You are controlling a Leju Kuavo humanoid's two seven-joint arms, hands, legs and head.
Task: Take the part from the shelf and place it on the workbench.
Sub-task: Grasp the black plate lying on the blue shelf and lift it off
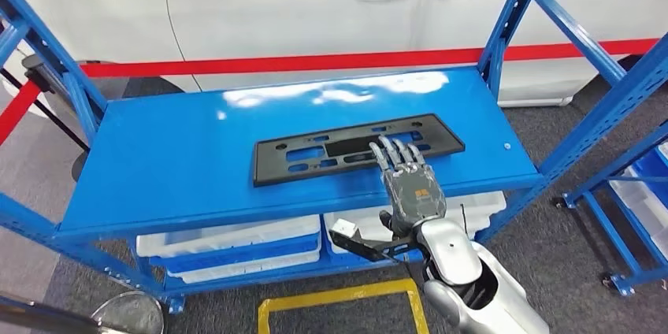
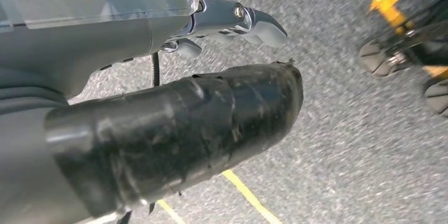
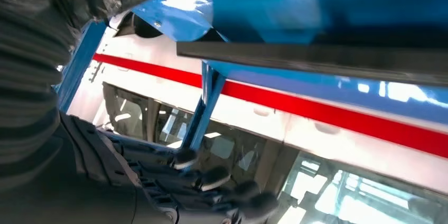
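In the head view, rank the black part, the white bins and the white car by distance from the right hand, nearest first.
1. Black part, on the shelf top under the right hand's fingers.
2. White bins, lower shelf, just below.
3. White car, behind the rack.

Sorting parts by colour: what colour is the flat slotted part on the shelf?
Black, seen best in the head view: the part lies on the blue shelf.

1. The right hand (image 1: 410, 184) covers a stretch of the black part (image 1: 315, 157) near its 5 o'clock edge; whether the fingers (image 1: 391, 154) touch it or hover cannot be told.
2. White bins (image 1: 228, 243) under the blue shelf (image 1: 157, 161) are mostly hidden by the shelf top.
3. The white car (image 1: 315, 3) is cut off at 12 o'clock.
4. In the left wrist view, the left hand (image 2: 174, 113) is close and blurred, its fingers perhaps curled.
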